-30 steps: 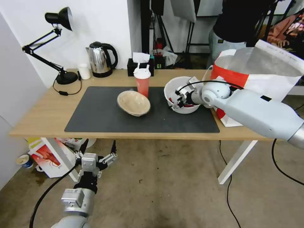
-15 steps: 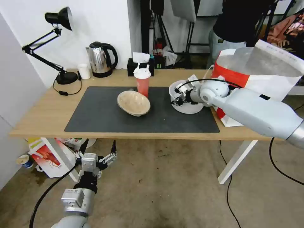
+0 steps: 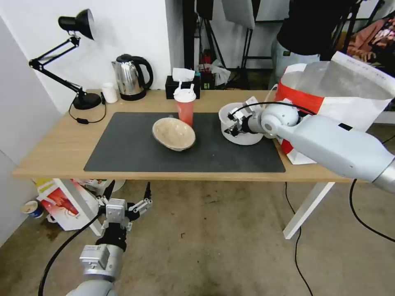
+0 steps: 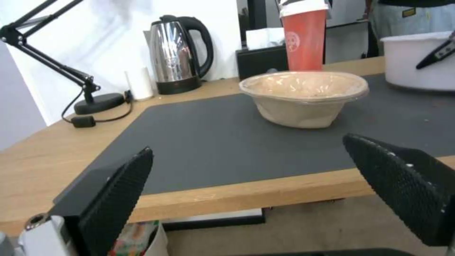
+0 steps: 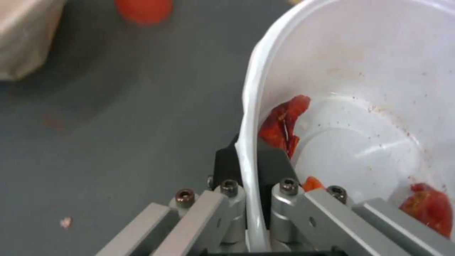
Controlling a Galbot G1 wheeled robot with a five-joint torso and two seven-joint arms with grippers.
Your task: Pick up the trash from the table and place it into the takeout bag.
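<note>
On table (image 3: 53,160), right tool (image 3: 232,123) pinches white bowl (image 3: 242,137) rim; left tool (image 3: 127,193) hangs spread.

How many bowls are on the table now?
2. The beige paper bowl sits mid-mat in front of the red cup. The white bowl is nearer the takeout bag, its rim pinched by the right gripper.

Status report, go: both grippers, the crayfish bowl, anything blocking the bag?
Right gripper clamped on white bowl rim, beside takeout bag. Left gripper open, parked in front of table. Nothing blocking.
</note>
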